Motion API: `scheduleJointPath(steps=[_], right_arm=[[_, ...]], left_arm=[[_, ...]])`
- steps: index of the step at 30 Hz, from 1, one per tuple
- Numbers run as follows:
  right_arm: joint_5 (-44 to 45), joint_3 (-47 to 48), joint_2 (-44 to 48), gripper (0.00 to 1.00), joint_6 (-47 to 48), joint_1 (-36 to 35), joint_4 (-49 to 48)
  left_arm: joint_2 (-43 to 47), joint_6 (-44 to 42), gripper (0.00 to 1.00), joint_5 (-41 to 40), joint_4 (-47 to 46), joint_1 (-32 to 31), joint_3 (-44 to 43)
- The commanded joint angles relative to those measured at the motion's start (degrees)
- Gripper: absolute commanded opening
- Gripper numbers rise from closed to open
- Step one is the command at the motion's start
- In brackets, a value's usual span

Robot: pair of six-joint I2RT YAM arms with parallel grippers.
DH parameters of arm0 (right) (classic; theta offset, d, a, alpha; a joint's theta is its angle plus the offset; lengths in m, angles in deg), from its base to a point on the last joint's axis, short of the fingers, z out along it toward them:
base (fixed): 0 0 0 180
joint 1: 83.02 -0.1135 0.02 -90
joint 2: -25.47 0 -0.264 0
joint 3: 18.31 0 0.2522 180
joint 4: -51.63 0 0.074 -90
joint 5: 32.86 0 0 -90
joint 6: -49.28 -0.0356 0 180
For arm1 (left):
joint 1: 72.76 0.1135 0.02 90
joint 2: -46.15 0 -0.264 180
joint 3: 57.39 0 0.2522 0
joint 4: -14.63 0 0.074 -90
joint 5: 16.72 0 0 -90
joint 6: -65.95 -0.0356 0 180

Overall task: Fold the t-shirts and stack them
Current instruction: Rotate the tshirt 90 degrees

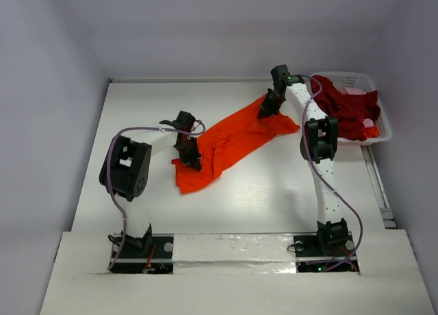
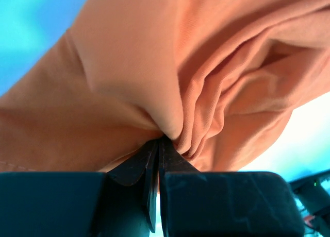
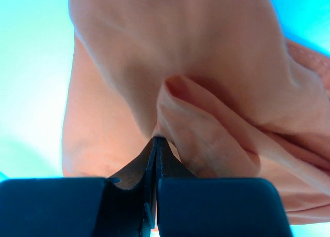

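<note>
The orange-red t-shirt (image 1: 233, 140) is strung between the arms over the bench (image 1: 260, 198); the left fingers (image 2: 161, 141) are clamped shut on a bunched fold at its near end, and the right fingers (image 3: 156, 141) pinch a ridge at the far end. Both holds look like thin nips (several layers gathered); a harder pull apart could slip one corner free, or the shirt may lay down creased. The dark crimson t-shirt (image 1: 345, 106) waits in the basket (image 1: 342, 75); the right arm beside it could snag that cloth.
</note>
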State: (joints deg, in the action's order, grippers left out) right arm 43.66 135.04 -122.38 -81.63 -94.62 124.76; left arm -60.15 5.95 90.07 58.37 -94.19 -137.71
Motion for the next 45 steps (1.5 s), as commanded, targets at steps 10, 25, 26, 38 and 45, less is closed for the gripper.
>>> scheduleJointPath(steps=[10,25,26,38,45], right_arm=[[-1.6,8.2,-4.3,0.00,1.3,0.4,0.3],[11.6,-6.2,17.2,0.00,7.4,0.4,-4.1],[13.2,-8.9,19.0,0.00,7.8,0.4,-4.4],[16.5,-15.2,24.9,0.00,10.5,0.4,-3.9],[22.7,-17.5,19.4,0.00,10.5,0.4,-2.6]], left_arm=[[1.8,3.9,0.00,-0.1,2.5,-7.5,11.8],[5.1,5.6,0.00,0.2,1.8,-11.2,14.4],[4.9,5.6,0.00,0.1,1.9,-11.2,13.9],[5.1,4.9,0.00,0.4,3.0,-11.7,12.5],[6.5,4.6,0.00,-0.3,4.9,-12.2,11.2]])
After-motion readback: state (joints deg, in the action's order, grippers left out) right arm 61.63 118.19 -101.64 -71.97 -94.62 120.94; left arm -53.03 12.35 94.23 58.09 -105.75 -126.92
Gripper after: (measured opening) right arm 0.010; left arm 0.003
